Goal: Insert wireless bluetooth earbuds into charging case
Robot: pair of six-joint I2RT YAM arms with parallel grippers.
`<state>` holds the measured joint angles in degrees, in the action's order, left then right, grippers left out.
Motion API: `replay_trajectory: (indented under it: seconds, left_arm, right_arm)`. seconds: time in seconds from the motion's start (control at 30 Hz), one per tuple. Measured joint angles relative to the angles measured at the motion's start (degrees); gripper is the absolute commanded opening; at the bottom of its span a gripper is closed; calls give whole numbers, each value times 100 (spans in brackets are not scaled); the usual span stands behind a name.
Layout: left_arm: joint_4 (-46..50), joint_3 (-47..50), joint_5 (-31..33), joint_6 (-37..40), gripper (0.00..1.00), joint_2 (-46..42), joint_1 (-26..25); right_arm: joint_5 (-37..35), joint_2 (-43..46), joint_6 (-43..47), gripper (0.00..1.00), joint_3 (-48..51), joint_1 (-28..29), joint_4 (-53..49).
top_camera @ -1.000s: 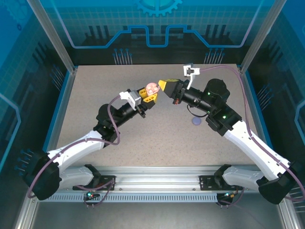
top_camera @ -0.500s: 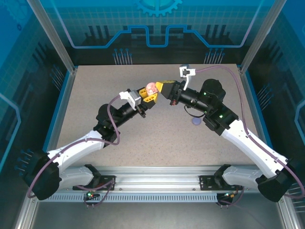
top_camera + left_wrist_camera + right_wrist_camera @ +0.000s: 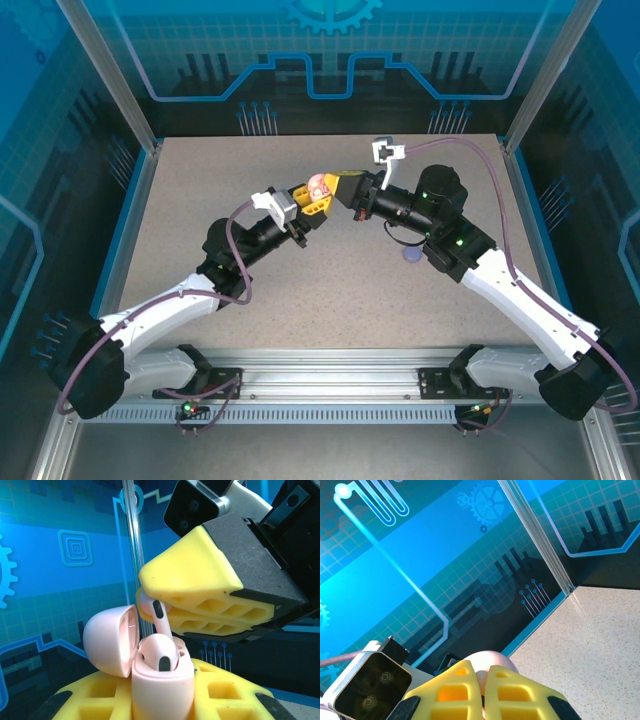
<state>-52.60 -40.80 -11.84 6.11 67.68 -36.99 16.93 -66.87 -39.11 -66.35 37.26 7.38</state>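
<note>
My left gripper [image 3: 314, 194] is shut on a pale pink charging case [image 3: 162, 687] and holds it upright above the table, its lid [image 3: 109, 641] swung open to the left. One pale pink earbud [image 3: 159, 655] sits in the case. My right gripper [image 3: 336, 184] meets it from the right, shut on a second pale pink earbud [image 3: 158, 616] whose stem points down into the case's other slot. In the right wrist view the yellow fingers [image 3: 452, 692] pinch that bud [image 3: 482, 680], with the pink lid [image 3: 492, 657] just behind.
A small round purple object [image 3: 412, 256] lies on the speckled table [image 3: 200, 220] under the right forearm. Patterned blue and dark walls with metal posts [image 3: 115, 80] ring the table. Both arms meet in mid-air near the table's centre back.
My right gripper has moved left with the earbud, from a gap beside the case to right over its open top. The left gripper and case have stayed put.
</note>
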Motion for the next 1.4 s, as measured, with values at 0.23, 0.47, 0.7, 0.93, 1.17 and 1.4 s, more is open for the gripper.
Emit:
replay_trajectory:
  seconds: [0.23, 0.47, 0.7, 0.93, 1.17, 1.4]
  left_arm:
    - [92, 0, 2, 0, 0, 0, -4]
    - [184, 0, -4, 0, 0, 0, -15]
    - [234, 0, 4, 0, 0, 7, -26]
    - [168, 0, 2, -15, 0, 17, -26]
    - [105, 0, 2, -17, 0, 17, -26]
    - [70, 70, 7, -17, 0, 17, -26]
  right_arm:
    - [-37, 35, 175, 1, 66, 11, -68]
    - [-149, 131, 341, 7, 140, 22, -192]
    - [-190, 127, 409, 23, 138, 33, -378]
    - [-313, 63, 400, 55, 74, 31, -527]
    - [-295, 28, 332, 76, -153, 2, -706]
    - [-280, 555, 297, 81, -177, -382, -901]
